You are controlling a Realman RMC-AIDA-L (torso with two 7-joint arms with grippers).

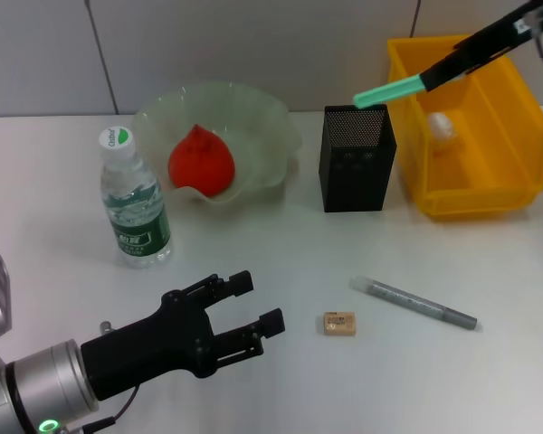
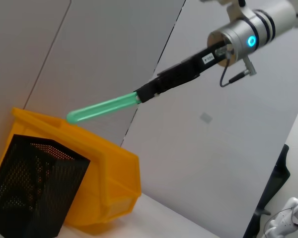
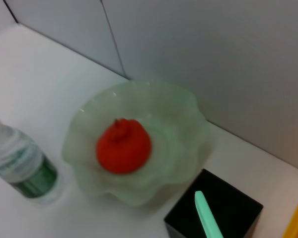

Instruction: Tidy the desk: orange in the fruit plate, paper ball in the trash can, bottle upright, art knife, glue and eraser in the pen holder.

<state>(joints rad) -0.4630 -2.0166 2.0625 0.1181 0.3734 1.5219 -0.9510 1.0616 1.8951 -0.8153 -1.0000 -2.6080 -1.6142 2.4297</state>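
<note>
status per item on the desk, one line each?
orange: in the fruit plate
bottle: upright, capped
pen holder: upright
trash can: holds a whitish lump
eraser: loose on desk
grey pen: lying flat
green stick: held above pen holder by right gripper
left gripper: open, empty

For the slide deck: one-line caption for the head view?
Right gripper holds a green tool above the pen holder; eraser awaits.

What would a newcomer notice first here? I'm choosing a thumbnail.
The right gripper holds a mint-green stick in the air above the black mesh pen holder, beside the yellow trash can. The red-orange orange glows in the pale-green fruit plate at the back left.
</note>
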